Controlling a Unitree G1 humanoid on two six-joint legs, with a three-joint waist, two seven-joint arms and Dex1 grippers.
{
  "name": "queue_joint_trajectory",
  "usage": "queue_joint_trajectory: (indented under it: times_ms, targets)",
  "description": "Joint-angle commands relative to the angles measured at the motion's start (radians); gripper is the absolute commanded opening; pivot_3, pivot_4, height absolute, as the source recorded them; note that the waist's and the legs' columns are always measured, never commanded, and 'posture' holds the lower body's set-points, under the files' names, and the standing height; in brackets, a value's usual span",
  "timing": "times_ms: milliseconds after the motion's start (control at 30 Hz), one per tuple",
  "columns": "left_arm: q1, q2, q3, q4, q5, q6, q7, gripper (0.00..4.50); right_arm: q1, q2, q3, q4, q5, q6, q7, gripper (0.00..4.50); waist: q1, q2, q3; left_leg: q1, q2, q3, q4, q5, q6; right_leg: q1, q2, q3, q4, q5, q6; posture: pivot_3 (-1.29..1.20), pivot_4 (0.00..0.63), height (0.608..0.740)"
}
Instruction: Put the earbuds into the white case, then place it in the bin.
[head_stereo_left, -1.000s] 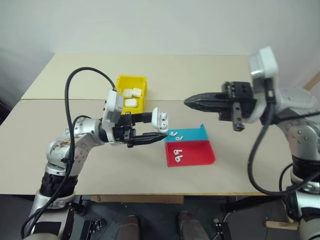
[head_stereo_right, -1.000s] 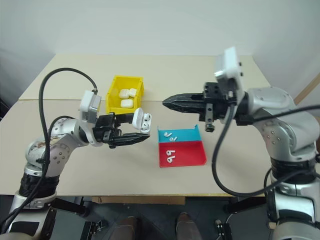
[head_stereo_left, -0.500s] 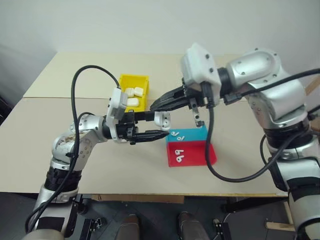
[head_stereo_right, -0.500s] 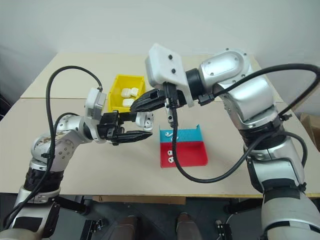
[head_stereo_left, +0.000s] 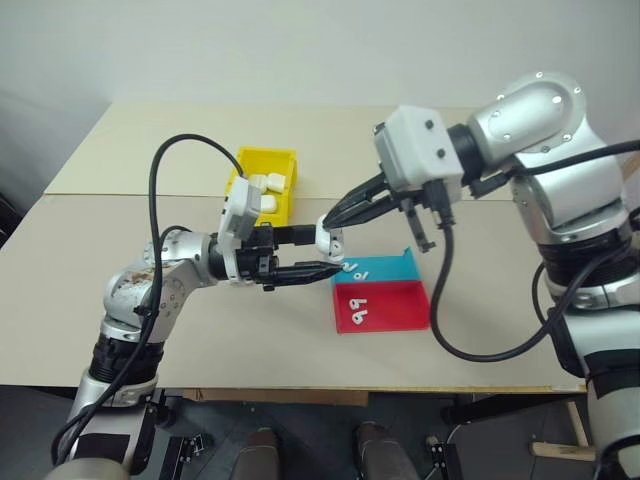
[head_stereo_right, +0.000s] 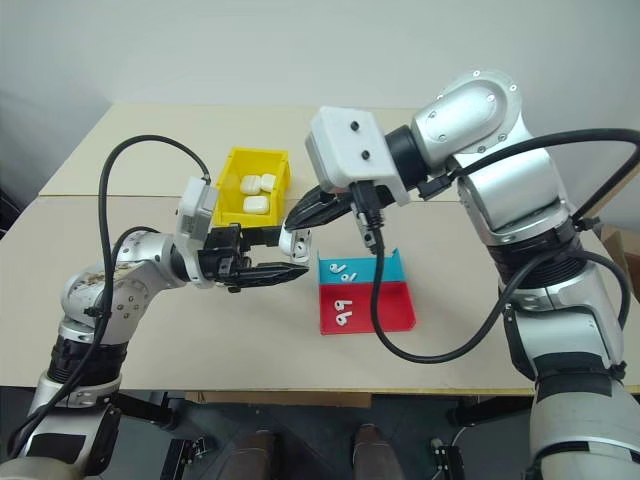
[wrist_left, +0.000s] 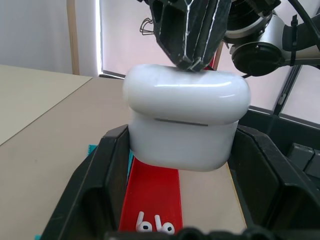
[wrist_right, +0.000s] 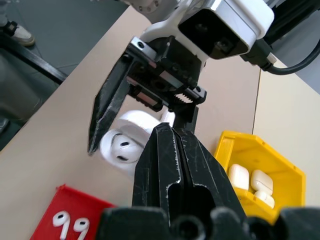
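My left gripper (head_stereo_left: 326, 250) is shut on the white case (head_stereo_left: 331, 241) and holds it above the table, just left of the trays. The case's lid looks open in the right wrist view. My right gripper (head_stereo_left: 329, 223) is shut and reaches in from the right, its tips resting on top of the case (wrist_right: 122, 145). Two earbuds (head_stereo_left: 352, 268) lie in the blue tray (head_stereo_left: 390, 268) and two more earbuds (head_stereo_left: 356, 316) in the red tray (head_stereo_left: 400, 305). The yellow bin (head_stereo_right: 250, 157) stands behind my left gripper with several white cases (head_stereo_right: 255, 186) inside.
The two trays sit one behind the other at the table's middle, under and right of the held case. A black cable (head_stereo_left: 175, 150) arcs over my left arm. Bare tabletop (head_stereo_left: 250, 330) lies in front of the grippers.
My right arm has swung in from the right and rolled, bringing its shut tips down onto the case. The lid, standing open a second ago, still looks open. My left gripper has stayed put.
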Motion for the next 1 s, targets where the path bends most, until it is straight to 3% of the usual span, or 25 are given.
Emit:
queue_joint_trajectory:
  times_ms: [33,567,1000]
  targets:
    - [-0.037,-0.007,0.031,-0.052,-0.030,-0.019,0.005,2.79,-0.014,-0.016,-0.024,-0.010,0.008,-0.023,0.057,0.02,-0.002,0.000,0.000,0.000,0.000,0.000,0.000,0.000,0.000,0.000,0.000,0.000,0.000,0.000,0.000,0.00,0.150,0.740]
    - [-0.009,0.006,0.041,-0.045,-0.028,-0.040,-0.021,2.79,-0.129,0.025,-0.095,0.089,0.016,-0.072,0.026,0.02,-0.004,0.000,0.000,0.000,0.000,0.000,0.000,0.000,0.000,-0.001,0.000,0.000,0.001,0.000,-0.001,0.00,0.150,0.740]
    - [0.012,0.009,0.028,0.028,0.004,-0.123,-0.080,2.79,-0.159,0.155,0.053,0.186,-0.136,-0.210,0.071,0.02,-0.001,0.001,0.000,0.000,0.000,0.000,0.000,0.001,-0.001,-0.001,0.000,0.000,0.001,0.000,-0.001,0.00,0.150,0.740]
